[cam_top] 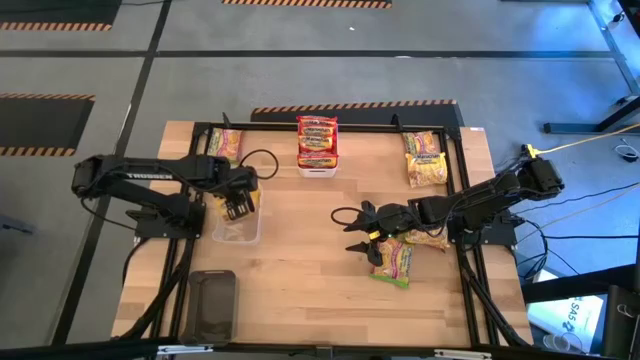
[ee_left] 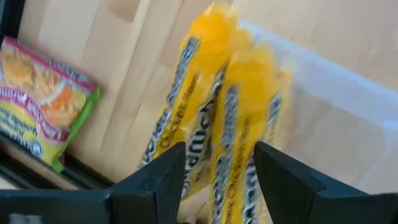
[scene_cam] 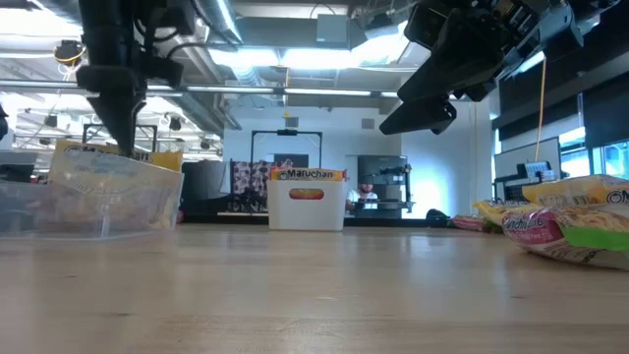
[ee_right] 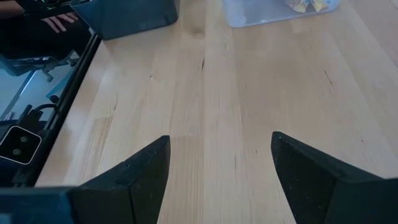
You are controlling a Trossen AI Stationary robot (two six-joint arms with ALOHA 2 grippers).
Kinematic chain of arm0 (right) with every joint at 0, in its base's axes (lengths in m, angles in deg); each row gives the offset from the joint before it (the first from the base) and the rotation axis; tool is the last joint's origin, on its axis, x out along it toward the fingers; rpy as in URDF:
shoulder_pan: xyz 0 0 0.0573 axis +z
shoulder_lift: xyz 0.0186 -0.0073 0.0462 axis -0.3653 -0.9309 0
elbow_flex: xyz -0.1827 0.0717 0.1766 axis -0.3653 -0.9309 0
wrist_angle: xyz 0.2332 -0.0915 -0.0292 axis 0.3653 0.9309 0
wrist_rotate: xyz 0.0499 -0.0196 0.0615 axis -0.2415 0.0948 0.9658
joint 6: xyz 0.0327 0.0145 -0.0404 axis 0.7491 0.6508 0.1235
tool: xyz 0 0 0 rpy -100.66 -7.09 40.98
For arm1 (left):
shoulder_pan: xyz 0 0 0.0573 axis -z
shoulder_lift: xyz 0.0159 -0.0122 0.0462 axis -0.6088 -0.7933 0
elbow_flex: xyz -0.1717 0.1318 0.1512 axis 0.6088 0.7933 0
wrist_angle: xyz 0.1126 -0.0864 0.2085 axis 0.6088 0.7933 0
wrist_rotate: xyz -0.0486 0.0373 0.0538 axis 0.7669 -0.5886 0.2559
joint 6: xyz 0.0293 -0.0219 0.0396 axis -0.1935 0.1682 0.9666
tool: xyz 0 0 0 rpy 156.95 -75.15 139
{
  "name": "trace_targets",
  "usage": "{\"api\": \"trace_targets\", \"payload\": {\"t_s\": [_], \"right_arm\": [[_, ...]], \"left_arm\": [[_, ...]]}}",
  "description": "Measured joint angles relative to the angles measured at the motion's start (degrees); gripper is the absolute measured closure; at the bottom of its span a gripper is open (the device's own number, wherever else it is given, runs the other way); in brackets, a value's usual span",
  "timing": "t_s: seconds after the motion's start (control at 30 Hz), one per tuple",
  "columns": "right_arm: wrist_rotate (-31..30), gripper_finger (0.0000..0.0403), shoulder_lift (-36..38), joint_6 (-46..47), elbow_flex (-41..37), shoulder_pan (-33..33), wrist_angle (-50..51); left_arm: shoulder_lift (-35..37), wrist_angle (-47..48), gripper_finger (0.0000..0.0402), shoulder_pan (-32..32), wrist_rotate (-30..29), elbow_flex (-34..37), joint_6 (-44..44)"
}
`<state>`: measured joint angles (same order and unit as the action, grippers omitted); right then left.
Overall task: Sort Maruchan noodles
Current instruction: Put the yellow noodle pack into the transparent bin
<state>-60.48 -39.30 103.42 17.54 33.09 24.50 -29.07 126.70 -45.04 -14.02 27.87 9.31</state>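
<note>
Two yellow Maruchan noodles packets (ee_left: 236, 106) stand on edge inside a clear bin (cam_top: 236, 235) at the table's left. My left gripper (cam_top: 237, 207) hangs open just above them and points down, a finger on either side of their upper edges (ee_left: 219, 149); I see no touch. My right gripper (cam_top: 358, 235) hovers open over bare wood (ee_right: 221, 140) at mid-table. Right behind it, a green-and-pink packet (cam_top: 395, 260) lies flat on the table under that arm.
A white bin (cam_top: 317, 168) with red-banded packets stands at the far middle. More packets lie at the far left (cam_top: 227, 145) and far right (cam_top: 425, 158). A dark tray (cam_top: 212, 300) sits near the front left. Bare wood spans the table's middle and front.
</note>
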Motion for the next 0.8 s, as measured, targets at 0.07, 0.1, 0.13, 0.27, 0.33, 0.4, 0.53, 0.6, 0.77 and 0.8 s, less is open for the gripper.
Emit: {"api": "trace_targets", "payload": {"t_s": [0.07,0.1,0.13,0.27,0.33,0.4,0.53,0.6,0.77,0.8], "right_arm": [[-0.02,0.0149,0.0,0.01,0.0,0.0,0.04],[-0.03,0.0149,0.0,0.02,0.0,0.0,0.08],[-0.07,0.0149,0.0,0.02,0.0,-0.03,0.14],[-1.07,0.0149,0.0,0.3,0.0,-0.04,0.35],[-1.0,0.0149,0.01,1.12,0.08,-0.06,0.73],[-0.92,0.0149,0.93,1.75,0.64,-0.07,4.28],[-3.98,0.0151,4.89,1.88,3.15,-0.04,14.53],[-8.41,0.0158,6.83,2.6,4.71,-0.19,21.45],[-23.56,0.0194,10.81,5.88,9.95,-4.93,41.85],[-25.51,0.0204,11.32,6.54,10.61,-6.44,46.15]], "left_arm": [[0.0,-0.09,0.0218,0.65,-0.18,-1.48,0.11],[0.0,-0.03,0.0218,0.96,-0.5,-2.34,0.11],[0.0,-0.03,0.0217,1.25,-0.7,-3.43,0.13],[0.32,-1.22,0.0218,2.47,-0.86,-7.7,-0.28],[0.33,-6.73,0.0218,3.95,0.27,-8.86,-2.11],[0.31,-17.21,0.0217,6.73,2.12,-8.46,-3.64],[-1.33,-44.39,0.0218,13.94,2.87,-3.26,-1.94],[-3.63,-56.33,0.0219,17.01,2.38,0.06,-0.45],[-13.77,-77.46,0.022,21.33,2.18,4.24,2.61],[-16.27,-79.37,0.022,21.57,2.17,4.29,2.67]]}}
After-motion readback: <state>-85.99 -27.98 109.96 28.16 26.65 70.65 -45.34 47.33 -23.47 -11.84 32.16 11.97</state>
